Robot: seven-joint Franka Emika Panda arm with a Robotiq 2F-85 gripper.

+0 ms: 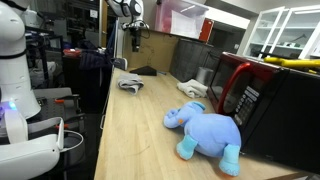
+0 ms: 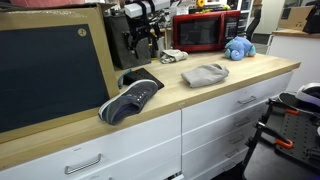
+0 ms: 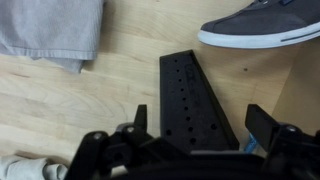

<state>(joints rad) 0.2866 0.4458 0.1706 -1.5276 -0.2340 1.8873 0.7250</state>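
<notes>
My gripper point(image 3: 200, 122) is open and empty, its two black fingers spread either side of a black perforated plate point(image 3: 188, 90) lying on the wooden counter point(image 3: 110, 100) below. In both exterior views the gripper point(image 1: 135, 32) point(image 2: 140, 40) hangs well above the counter at its far end. A grey sneaker point(image 3: 262, 24) lies beyond the plate; it also shows in both exterior views point(image 1: 131, 85) point(image 2: 130, 98). A folded grey cloth point(image 3: 50, 30) lies to the side, seen also in both exterior views point(image 1: 192, 88) point(image 2: 205, 74).
A blue plush elephant point(image 1: 207, 130) point(image 2: 238, 47) lies in front of a red microwave point(image 1: 240, 85) point(image 2: 200, 32). A white object point(image 3: 20, 168) sits at the wrist view's lower left. A black panel point(image 2: 50, 70) stands on the counter. Drawers point(image 2: 230, 110) are below.
</notes>
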